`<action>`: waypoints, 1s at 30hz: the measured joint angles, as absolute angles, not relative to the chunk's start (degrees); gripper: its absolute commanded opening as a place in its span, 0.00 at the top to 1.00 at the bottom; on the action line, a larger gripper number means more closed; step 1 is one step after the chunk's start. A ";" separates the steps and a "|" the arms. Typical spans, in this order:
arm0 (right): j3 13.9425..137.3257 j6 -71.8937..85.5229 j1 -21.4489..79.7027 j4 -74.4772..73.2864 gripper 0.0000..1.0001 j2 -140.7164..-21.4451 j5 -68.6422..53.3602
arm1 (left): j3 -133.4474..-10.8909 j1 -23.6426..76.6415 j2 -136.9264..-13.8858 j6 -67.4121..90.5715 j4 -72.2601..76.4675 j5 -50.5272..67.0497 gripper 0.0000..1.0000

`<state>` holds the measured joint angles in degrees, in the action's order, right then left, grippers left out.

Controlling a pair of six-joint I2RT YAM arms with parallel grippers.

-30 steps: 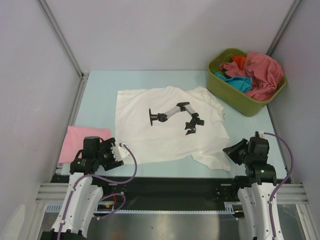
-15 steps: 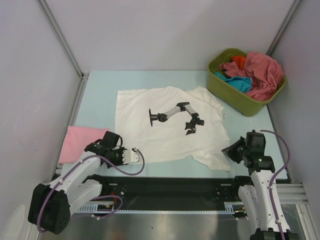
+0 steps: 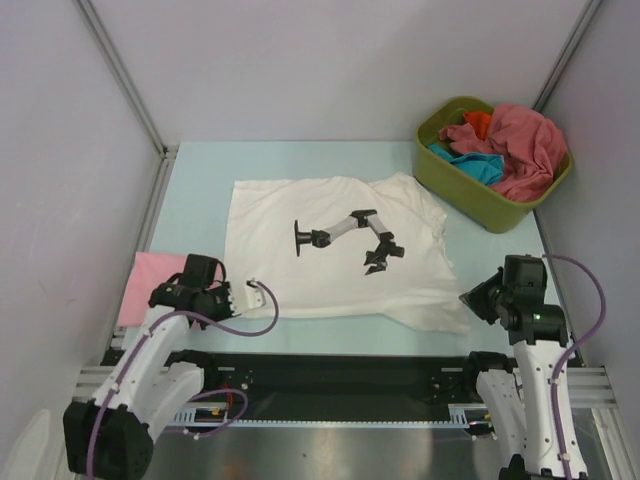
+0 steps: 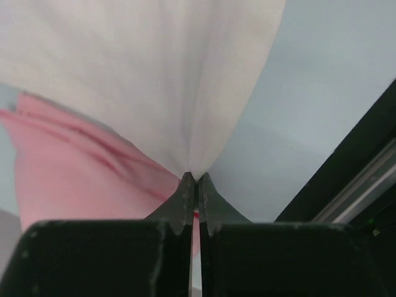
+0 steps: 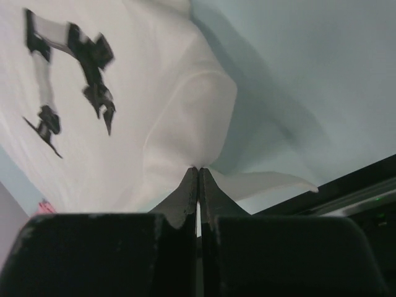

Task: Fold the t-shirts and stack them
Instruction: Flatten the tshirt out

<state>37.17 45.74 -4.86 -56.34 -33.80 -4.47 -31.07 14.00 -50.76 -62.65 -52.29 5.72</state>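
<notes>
Top external: the white t-shirt (image 3: pixel 340 250) is laid flat mid-table, its near corners clamped by the left gripper (image 4: pixel 195 180) and right gripper (image 5: pixel 198 171). A thinly pinched corner could be lost on lifting, or the adjacent pink t-shirt (image 3: pixel 147 288) dragged.

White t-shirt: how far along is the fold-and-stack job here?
Done: a pink t-shirt looks folded, lying at the left. In hand: the white t-shirt lies spread flat, the left gripper and right gripper each shut on a near corner; no fold yet. Left: rose-red, teal and orange tees heaped in the green tub.
</notes>
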 measured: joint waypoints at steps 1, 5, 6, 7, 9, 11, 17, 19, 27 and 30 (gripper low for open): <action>39.81 45.82 -4.91 -57.91 1.00 -33.80 -3.97 | -31.20 10.83 -48.71 -63.40 -53.04 5.72 1.00; 47.13 46.35 -4.91 -63.20 1.00 -33.47 -4.14 | -34.02 2.57 -45.04 -65.84 -56.69 5.19 1.00; 48.29 46.35 -4.91 -64.77 1.00 -33.63 -4.38 | -35.97 1.37 -45.04 -66.19 -58.04 5.19 1.00; 49.45 46.33 -4.91 -66.50 1.00 -34.00 -4.58 | -37.71 0.40 -45.32 -66.37 -58.48 5.34 1.00; 52.03 46.26 -4.91 -69.49 1.00 -35.40 -5.19 | -41.63 -1.78 -45.78 -66.39 -58.30 5.48 1.00; 54.70 46.22 -4.91 -70.04 1.00 -37.58 -6.13 | -43.99 -3.16 -46.59 -65.91 -56.55 5.45 1.00; 61.98 46.26 -3.33 -57.54 1.00 -55.46 -12.12 | -53.45 -7.22 -58.17 -60.82 -48.21 4.08 1.00; 70.24 45.36 -0.27 -52.82 1.00 -67.61 -13.02 | -61.49 -7.84 -67.00 -58.19 -45.52 2.87 1.00; 141.67 41.91 5.28 -38.41 1.00 -127.81 -18.98 | -108.05 -7.44 -99.29 -46.00 -38.92 -2.37 1.00; 152.29 46.81 4.43 -26.17 1.00 -137.32 -21.04 | -126.26 -7.31 -108.40 -42.74 -37.95 -5.34 1.00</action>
